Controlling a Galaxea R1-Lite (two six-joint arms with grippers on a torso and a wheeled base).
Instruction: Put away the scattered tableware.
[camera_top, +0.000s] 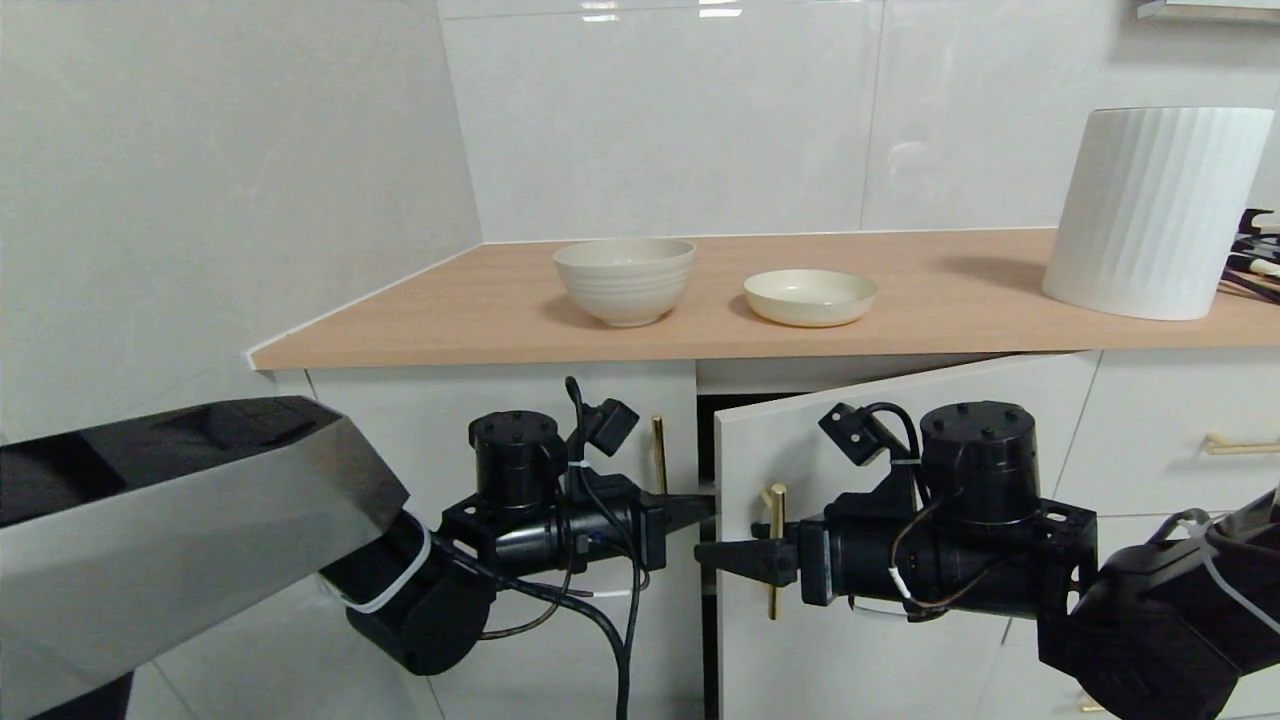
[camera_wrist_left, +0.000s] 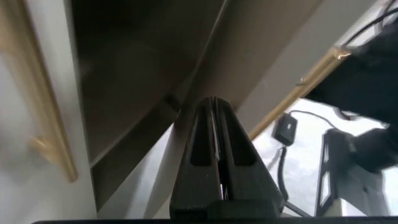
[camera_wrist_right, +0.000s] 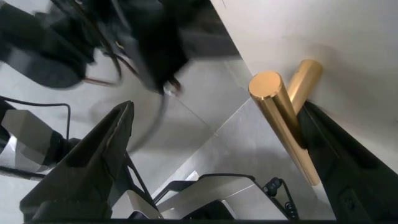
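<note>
Down low, the right end effector (camera_top: 725, 555) is at the gold handle (camera_top: 775, 548) of the ajar cabinet door (camera_top: 880, 400). Its jaws are spread wide, and the right wrist view shows the handle's bar standing between them, close against one finger (camera_wrist_right: 348, 168), while the other finger (camera_wrist_right: 106, 162) is well apart from it, so nothing is clamped. The left end effector (camera_wrist_left: 214, 109) points at the same door from the opposite side, its tip at the dark gap along the door's free edge. Its two fingers are pressed flat together and hold nothing. The tips of the two end effectors are near each other in front of that gap, the left one a little higher. Just beside the gap, on the closed neighbouring door, a second slim gold handle (camera_top: 658, 452) stands upright. Above the ajar door runs the wooden counter (camera_top: 450, 320), and the tableware sits on it. A pale ribbed bowl (camera_top: 625, 280) stands above the closed neighbouring door, and a shallow cream dish (camera_top: 810, 297) rests directly above the ajar door, near the bowl but not touching it (both upright). Farther along the counter, well past the ajar door's hinge side, stands a tall ribbed white container (camera_top: 1155, 210), with some dark items (camera_top: 1255, 265) just beyond it at the edge of the head view, too cut off to identify.
</note>
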